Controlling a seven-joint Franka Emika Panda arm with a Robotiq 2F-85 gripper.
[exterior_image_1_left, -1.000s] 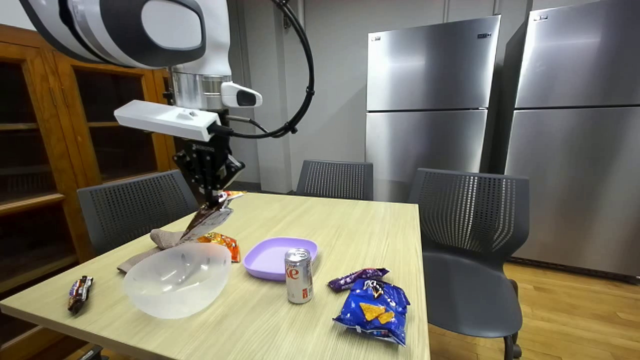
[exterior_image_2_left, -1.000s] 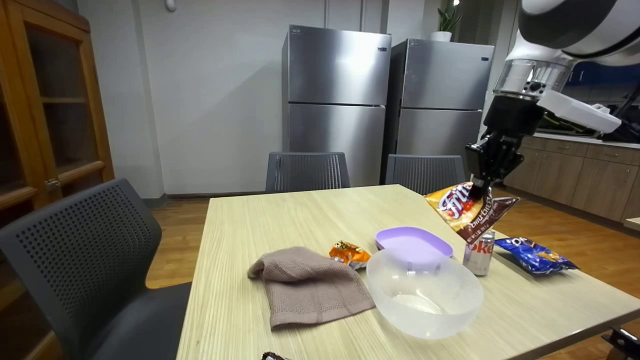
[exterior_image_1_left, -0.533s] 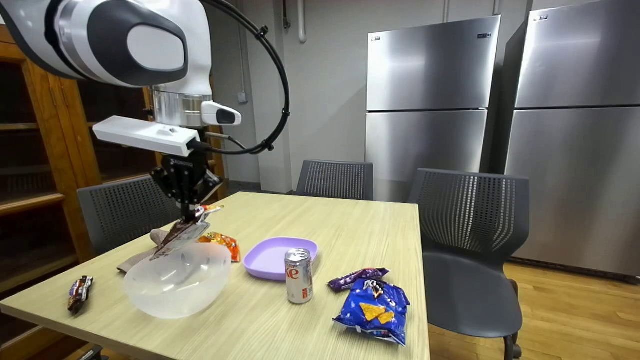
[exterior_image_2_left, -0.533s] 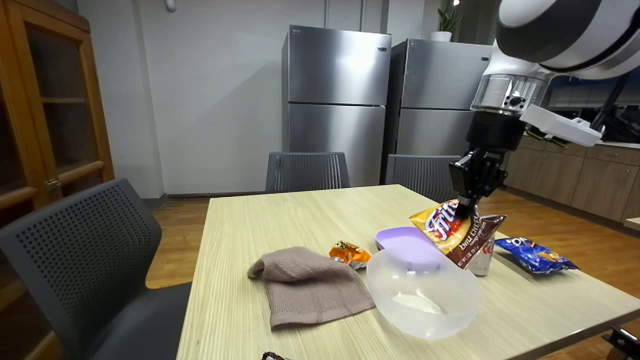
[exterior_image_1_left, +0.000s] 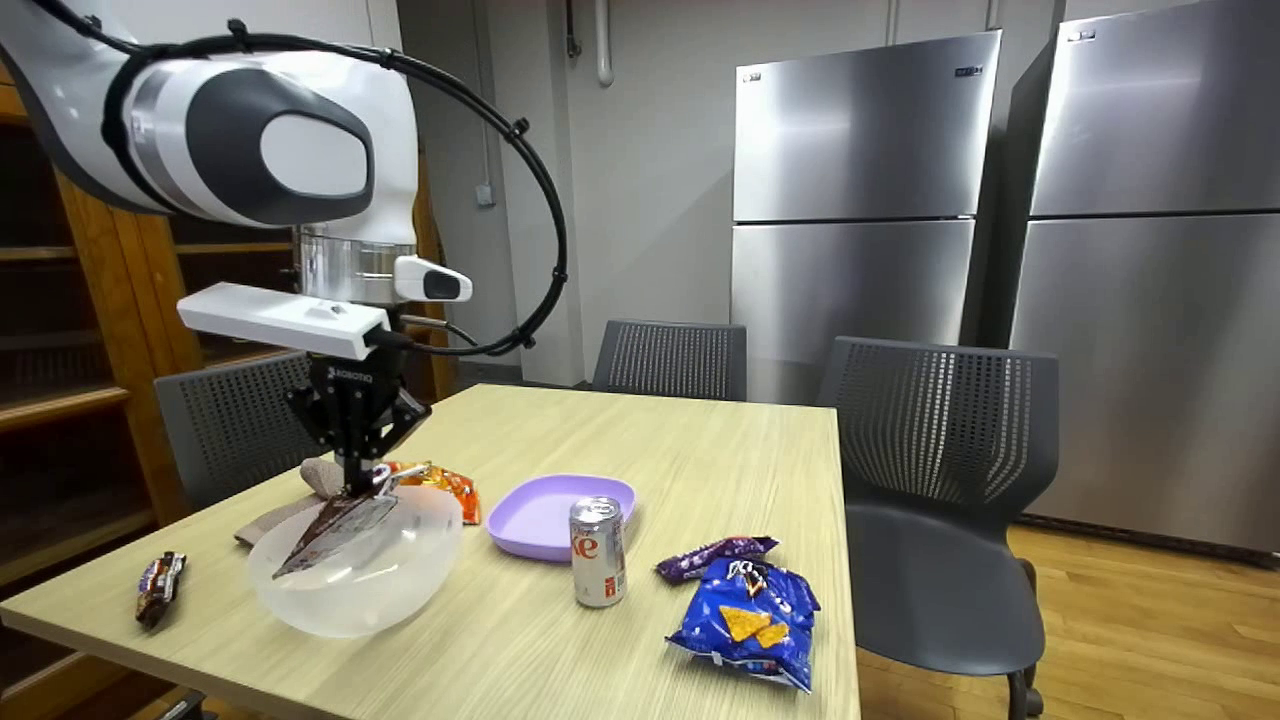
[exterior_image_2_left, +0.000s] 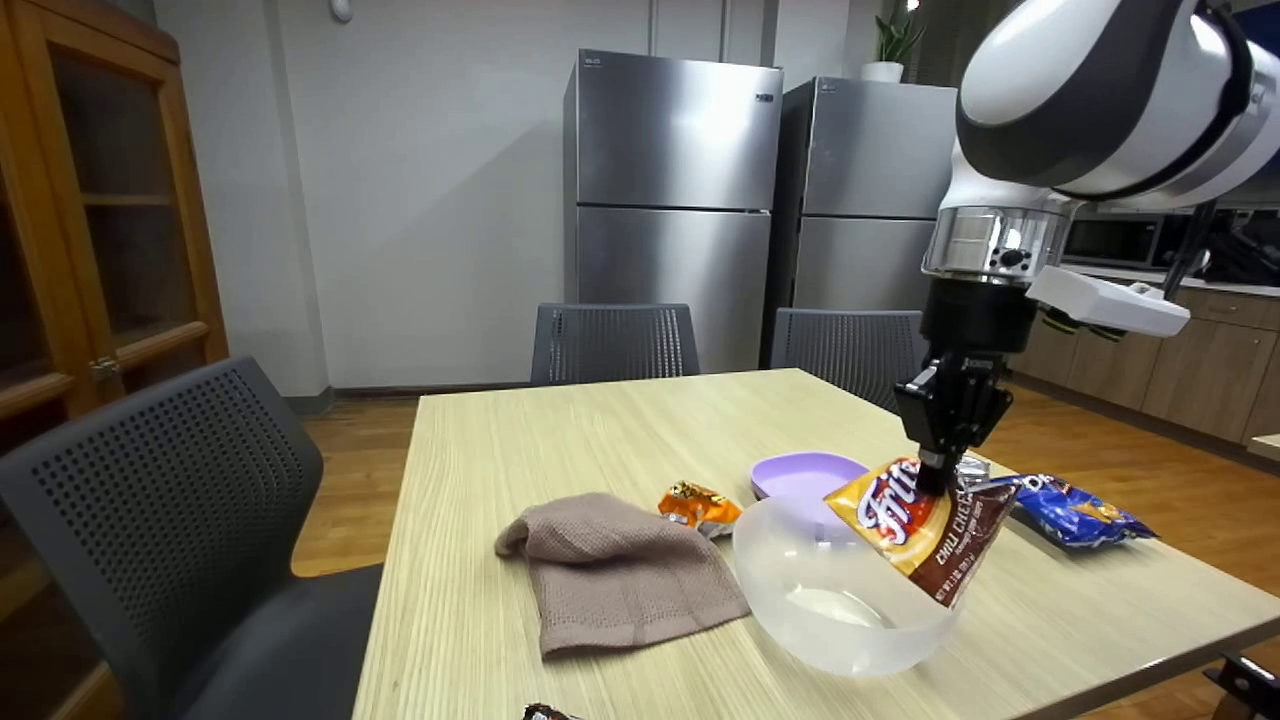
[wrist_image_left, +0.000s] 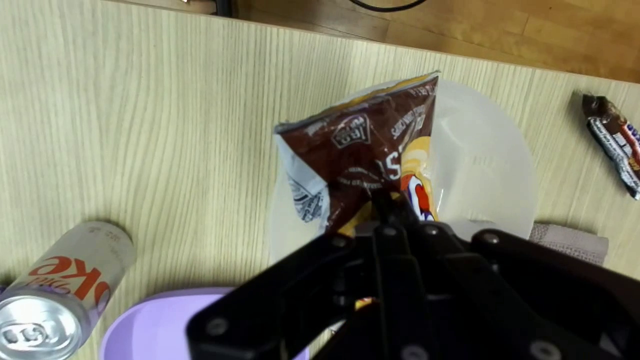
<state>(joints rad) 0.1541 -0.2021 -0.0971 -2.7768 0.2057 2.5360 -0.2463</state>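
My gripper (exterior_image_1_left: 358, 485) is shut on a brown and yellow Fritos bag (exterior_image_2_left: 918, 530), pinching it near the top. The bag hangs tilted, its lower corner reaching down over the translucent white bowl (exterior_image_1_left: 405, 590). In the wrist view the bag (wrist_image_left: 355, 150) covers the left part of the bowl (wrist_image_left: 487, 160), and the black fingers hide the bag's near end. Whether the bag touches the bowl's wall, I cannot tell. Close by the bowl are a purple plate (exterior_image_1_left: 560, 490), an orange snack bag (exterior_image_2_left: 698, 508) and a folded brownish towel (exterior_image_2_left: 630, 580).
A Diet Coke can (exterior_image_1_left: 598, 552) stands upright beside the purple plate. Towards the table's edge lie a blue chip bag (exterior_image_1_left: 752, 620) and a purple wrapper (exterior_image_1_left: 715, 557). A chocolate bar (exterior_image_1_left: 160, 588) is on the bowl's opposite side. Dark chairs (exterior_image_1_left: 940, 500) surround the table.
My gripper has come down with the Fritos bag, also shifting left in both exterior views. The bag was above and beside the bowl and now overlaps it. Everything on the table has stayed put.
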